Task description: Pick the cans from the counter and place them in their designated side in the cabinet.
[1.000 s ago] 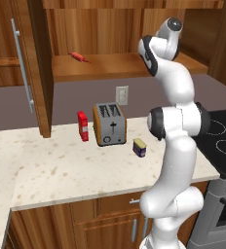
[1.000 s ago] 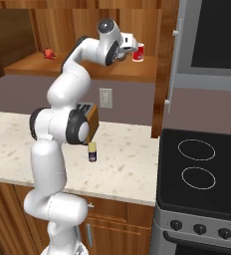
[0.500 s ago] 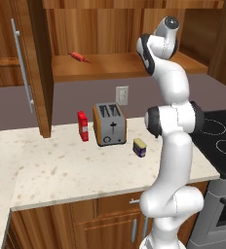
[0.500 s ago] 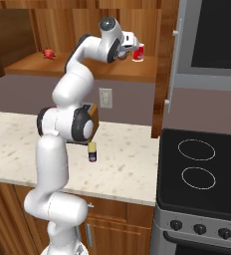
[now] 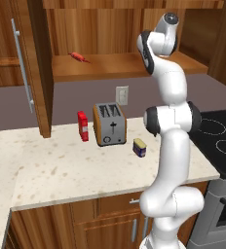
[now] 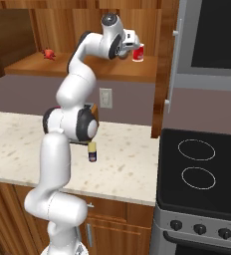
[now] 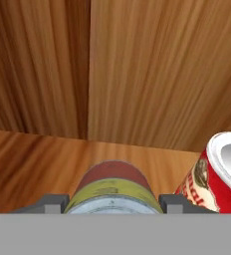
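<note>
- Barely any shift over the last second: upper arm swung a touch more upright, hand kept at the same spot over the right end of the warm brown wooden wall cabinet's shelf (image 6: pixel 87 70), opening of the claw unchanged.
- Two-finger gripper (image 7: pixel 112 205) closed partway on the round can with a pale grey-green top, olive-yellow band and red lower label (image 7: pixel 111 183); one dark finger tip (image 7: pixel 53 202) pressed against each side of it, so not yet released.
- Reads as the end of the carry for this first can: already inside the cabinet and held steady, most likely just ahead of the let-go. Cannot tell whether it rests on the shelf board or hangs just above.
- Just beside that can, on its right in the hand view, a red can with a white rim (image 7: pixel 218 175); close enough to get nudged on retreat, so probably a straight pull-back needed.
- Held can on its side and centred between the tips, with wooden back panels behind.
- Second can, squat, dark blue-purple with a yellow top (image 5: pixel 140 147), upright on the wide beige speckled stone counter (image 5: pixel 56 168), near the silver toaster (image 5: pixel 109 124) and untouched: roughly half the job left.
- Small red item (image 5: pixel 78 57) at the far left of the shelf, well apart from the hand.
</note>
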